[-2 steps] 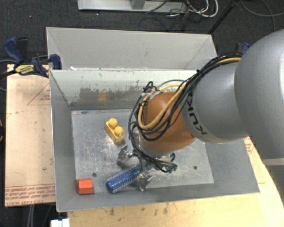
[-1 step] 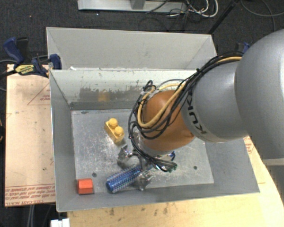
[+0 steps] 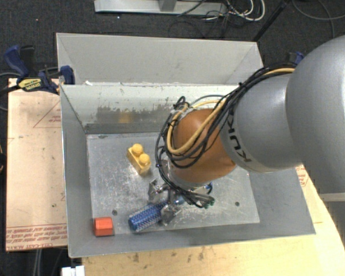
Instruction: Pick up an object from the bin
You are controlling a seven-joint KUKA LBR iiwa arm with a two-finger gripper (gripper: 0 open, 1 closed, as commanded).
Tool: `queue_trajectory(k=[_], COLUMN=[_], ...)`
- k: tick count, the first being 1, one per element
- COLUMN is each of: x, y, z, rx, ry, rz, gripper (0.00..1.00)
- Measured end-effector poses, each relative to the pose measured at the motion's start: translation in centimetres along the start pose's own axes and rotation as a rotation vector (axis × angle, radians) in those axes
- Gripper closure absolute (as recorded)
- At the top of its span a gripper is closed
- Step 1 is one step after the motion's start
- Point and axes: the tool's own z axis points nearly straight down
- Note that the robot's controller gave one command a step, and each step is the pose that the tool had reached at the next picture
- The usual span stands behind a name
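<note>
My gripper [image 3: 168, 207] is low over the bin floor near the front middle, under the orange cover. Its metal fingertips sit right at the right end of a blue ribbed brush-like piece [image 3: 145, 217], which lies slanted on the floor. Whether the fingers enclose that piece is hidden by the gripper body. A yellow toy brick [image 3: 139, 157] lies behind and to the left, apart from the gripper. A small orange-red cube [image 3: 103, 226] rests in the front left corner.
A bit of something blue [image 3: 209, 187] peeks out from under the cover on the gripper's right. The arm and its cables cover the right half of the bin. Bare floor lies between the cube and the yellow brick.
</note>
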Motion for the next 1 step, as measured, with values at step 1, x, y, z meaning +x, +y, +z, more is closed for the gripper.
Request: queue_trajectory(k=[1], x=[-0.30], y=[-0.03], z=[-9.97], rx=[0.000], ry=[0.003], rz=[0.003], gripper=[1.00])
